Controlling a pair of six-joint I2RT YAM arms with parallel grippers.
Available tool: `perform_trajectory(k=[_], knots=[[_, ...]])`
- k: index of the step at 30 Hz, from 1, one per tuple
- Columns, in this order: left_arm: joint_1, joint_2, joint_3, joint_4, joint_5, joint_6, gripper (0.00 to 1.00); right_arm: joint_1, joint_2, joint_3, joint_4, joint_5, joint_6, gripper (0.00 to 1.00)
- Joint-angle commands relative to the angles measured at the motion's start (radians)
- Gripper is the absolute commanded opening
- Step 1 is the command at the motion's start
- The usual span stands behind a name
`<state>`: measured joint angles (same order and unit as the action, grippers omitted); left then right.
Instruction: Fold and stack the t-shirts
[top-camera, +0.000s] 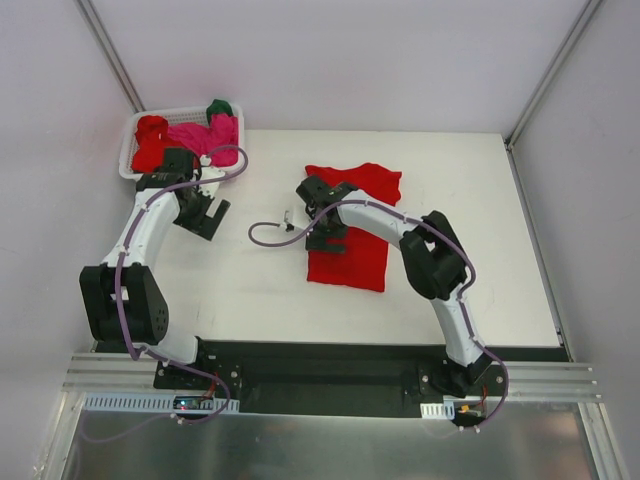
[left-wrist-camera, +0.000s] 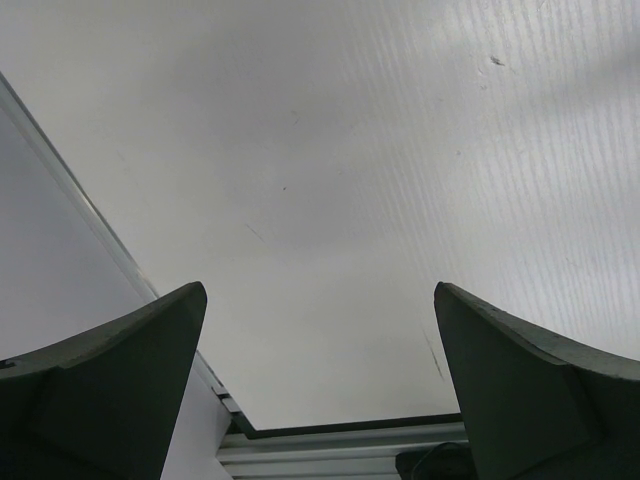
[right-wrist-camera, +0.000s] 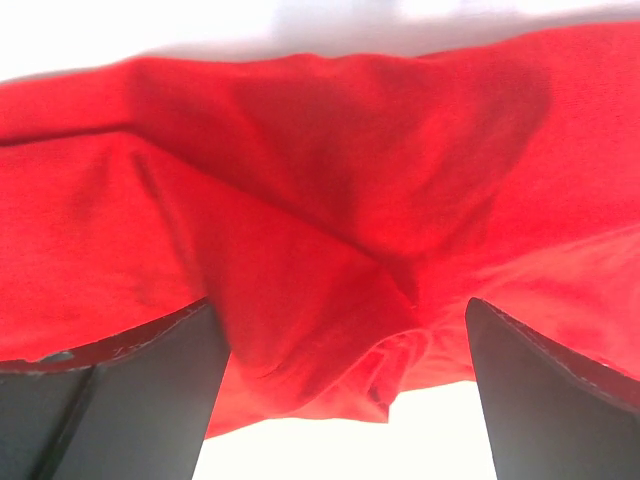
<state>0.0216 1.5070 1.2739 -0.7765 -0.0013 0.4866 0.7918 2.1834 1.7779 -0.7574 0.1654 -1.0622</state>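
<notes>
One red t-shirt (top-camera: 352, 245) lies spread on the white table, partly folded. My right gripper (top-camera: 328, 236) is over its left edge, open. In the right wrist view a bunched fold of the red t-shirt (right-wrist-camera: 330, 250) lies between the spread fingers (right-wrist-camera: 150, 390), at the cloth's edge; the jaws are not shut on it. More t-shirts are piled in the basket: a red one (top-camera: 152, 142), a magenta-pink one (top-camera: 208, 135) and a dark green one (top-camera: 220, 107). My left gripper (top-camera: 205, 215) hovers just below the basket, open; its own view shows its gripper (left-wrist-camera: 320, 292) over bare table.
The white lattice basket (top-camera: 130, 160) stands at the table's back left corner, against the left wall. A purple cable (top-camera: 265, 238) loops between the arms. The table's near edge and a metal rail (left-wrist-camera: 340, 440) show in the left wrist view.
</notes>
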Motion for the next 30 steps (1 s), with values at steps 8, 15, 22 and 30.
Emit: perform_trajectory(k=[8, 15, 22, 30], knots=[[0.005, 0.021, 0.005, -0.029, 0.026, -0.005, 0.99, -0.009, 0.047, 0.144, 0.053, 0.062, -0.033, 0.96], [0.000, 0.041, 0.022, -0.032, 0.029, -0.006, 0.99, -0.006, 0.059, 0.222, 0.075, 0.066, -0.044, 0.96], [-0.009, 0.053, 0.033, -0.033, 0.029, -0.006, 0.99, -0.006, 0.078, 0.189, 0.095, 0.020, -0.082, 0.96], [-0.018, 0.062, 0.045, -0.038, 0.032, -0.003, 0.99, -0.037, 0.038, 0.207, 0.119, 0.080, -0.036, 0.96]])
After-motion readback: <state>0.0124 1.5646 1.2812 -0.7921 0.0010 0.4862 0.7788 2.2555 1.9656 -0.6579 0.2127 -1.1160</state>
